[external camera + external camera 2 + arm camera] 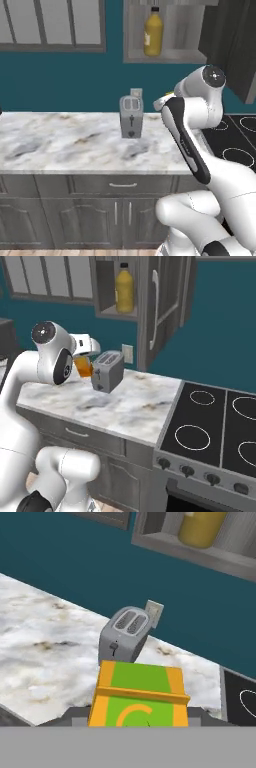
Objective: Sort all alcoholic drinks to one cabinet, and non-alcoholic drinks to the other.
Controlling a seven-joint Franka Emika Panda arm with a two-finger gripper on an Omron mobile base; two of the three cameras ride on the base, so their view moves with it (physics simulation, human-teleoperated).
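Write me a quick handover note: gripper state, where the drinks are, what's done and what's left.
Gripper: shut on the orange and green drink carton, held up above the marble counter, near the toaster.
Yellow bottle: standing in the open wall cabinet above the toaster.
Done: one bottle shelved, carton picked up.
Left: put the carton in the proper cabinet; I can't tell from here which kind of drink it is. No other drinks in sight.

No legible text anywhere. Juice carton [137, 698] face shows just a curved orange mark on green, not a readable letter. Yellow bottle [153, 33] in the open cabinet has a label too blurred to read. Toaster [131, 117] carries no markings.
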